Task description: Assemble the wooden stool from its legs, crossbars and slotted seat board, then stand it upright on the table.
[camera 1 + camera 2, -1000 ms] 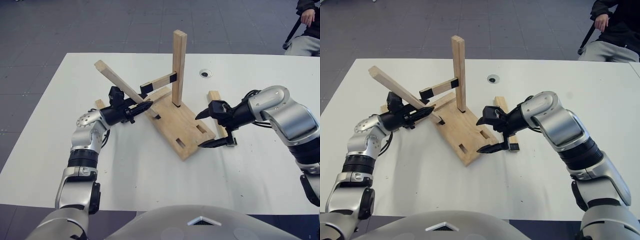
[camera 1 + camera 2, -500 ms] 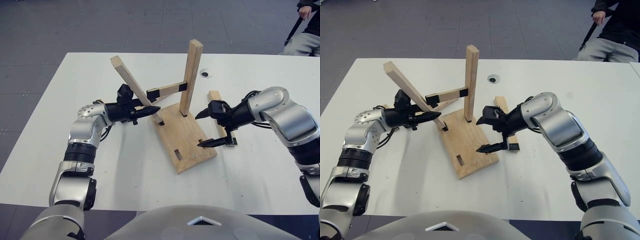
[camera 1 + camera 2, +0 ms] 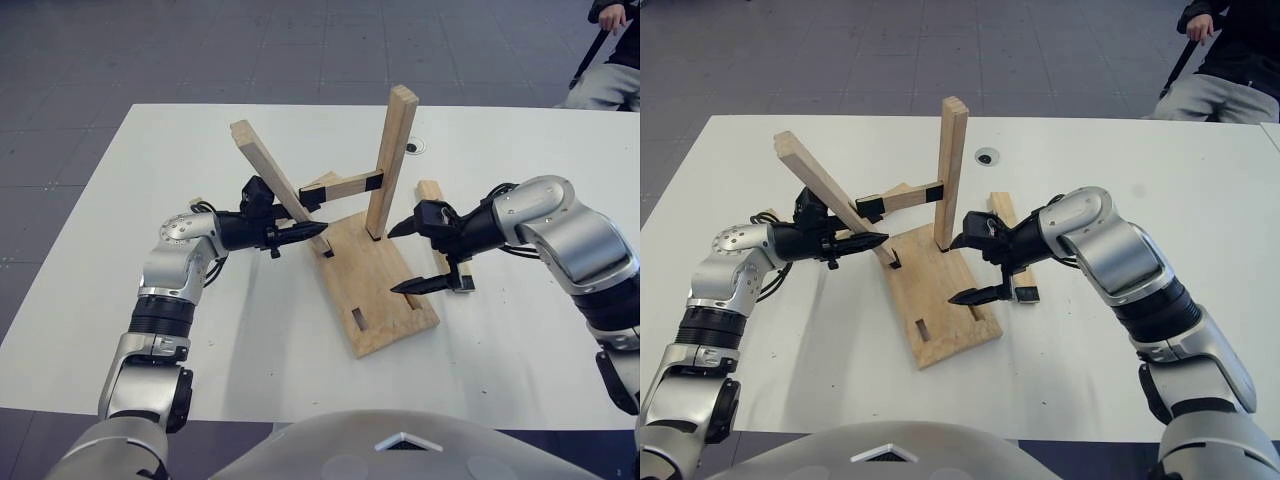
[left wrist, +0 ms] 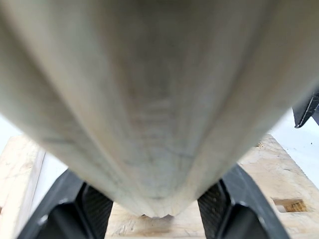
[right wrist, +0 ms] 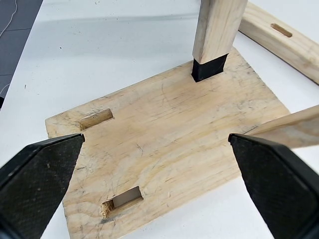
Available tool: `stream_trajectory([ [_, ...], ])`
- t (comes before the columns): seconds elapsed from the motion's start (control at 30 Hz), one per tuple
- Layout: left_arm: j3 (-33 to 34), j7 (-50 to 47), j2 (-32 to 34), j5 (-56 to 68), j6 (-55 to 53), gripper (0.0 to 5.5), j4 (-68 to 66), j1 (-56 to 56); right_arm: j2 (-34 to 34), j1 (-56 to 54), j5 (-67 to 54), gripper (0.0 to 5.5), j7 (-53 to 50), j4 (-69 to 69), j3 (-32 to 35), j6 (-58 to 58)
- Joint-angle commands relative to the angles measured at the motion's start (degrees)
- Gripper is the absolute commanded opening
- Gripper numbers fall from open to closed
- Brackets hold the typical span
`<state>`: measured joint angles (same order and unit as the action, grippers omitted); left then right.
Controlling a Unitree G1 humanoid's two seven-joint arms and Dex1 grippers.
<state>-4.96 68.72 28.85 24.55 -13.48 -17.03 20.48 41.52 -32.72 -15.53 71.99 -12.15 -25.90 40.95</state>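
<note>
The slotted seat board (image 3: pixel 375 290) lies flat on the desk (image 3: pixel 260 340), and the right end effector (image 3: pixel 393 261) hovers at its 3 o'clock edge with fingers spread wide. At the board's 10 o'clock the left end effector (image 3: pixel 318 230) is clamped on the tilted leg (image 3: pixel 262 165). A crossbar (image 3: pixel 345 186) joins that leg to the upright leg (image 3: pixel 392 150) at 12 o'clock.

Rough, pale bare-wood seat board (image 5: pixel 169 144) lies on smooth matt white table (image 3: pixel 270 340).

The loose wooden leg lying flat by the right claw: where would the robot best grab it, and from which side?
Probably across its middle, coming down from above. The leg lies flat on the table, so only its top and long sides are free. It also looks narrow enough to fit the open right claw, which hangs right beside it.
</note>
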Motion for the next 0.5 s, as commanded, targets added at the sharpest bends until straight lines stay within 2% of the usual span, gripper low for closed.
stream_trajectory([
  [0.03, -2.3, 1.2, 1.8, -3.2, -1.3, 2.04, -1.3, -3.0, 0.0, -0.2, -0.3, 5.34, -0.4, -0.6, 0.7, 0.5],
  [0.17, -5.0, 3.5, 3.6, -5.9, 0.1, 2.04, -4.1, -3.6, -0.9, -0.7, -1.0, 5.34, -1.3, -0.4, 1.3, 0.9],
  [0.33, -9.2, 5.3, 5.9, -8.8, 1.5, 2.04, -8.1, -4.0, -5.7, -2.9, -2.5, 5.34, -7.1, 0.3, 5.1, 3.6],
  [0.4, -9.8, 5.3, 6.1, -8.6, 1.9, 2.04, -8.2, -4.1, -10.8, -5.2, -4.5, 5.34, -13.6, 0.7, 10.4, 7.0],
  [0.5, -11.1, 5.3, 6.4, -9.1, 3.0, 2.04, -8.6, -4.3, -22.4, -10.4, -13.4, 5.34, -25.9, -1.9, 23.4, 19.7],
])
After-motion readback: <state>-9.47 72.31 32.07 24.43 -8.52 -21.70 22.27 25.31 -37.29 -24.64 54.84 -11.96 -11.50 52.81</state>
